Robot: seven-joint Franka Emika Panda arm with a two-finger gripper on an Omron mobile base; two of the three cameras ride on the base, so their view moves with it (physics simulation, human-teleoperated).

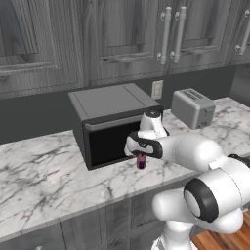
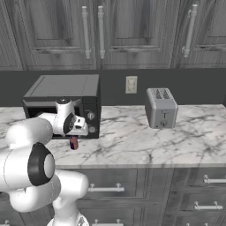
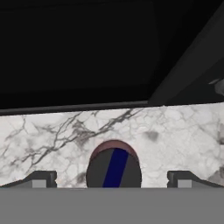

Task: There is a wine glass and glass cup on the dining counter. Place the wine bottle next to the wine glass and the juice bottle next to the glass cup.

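The juice bottle is a tiny reddish-purple bottle with a dark cap. It stands upright on the marble worktop just in front of the microwave's dark door. My gripper hangs directly over it, pointing down. In the hand view the bottle's cap sits centred between my two fingertips, which stand wide apart on either side without touching it, so the gripper is open. The wine bottle, wine glass, glass cup and dining counter are out of view.
A black microwave stands right behind the bottle. A silver toaster sits further right, with a wall outlet up to its left. Grey wall cabinets hang above. The worktop's front edge runs just below the bottle.
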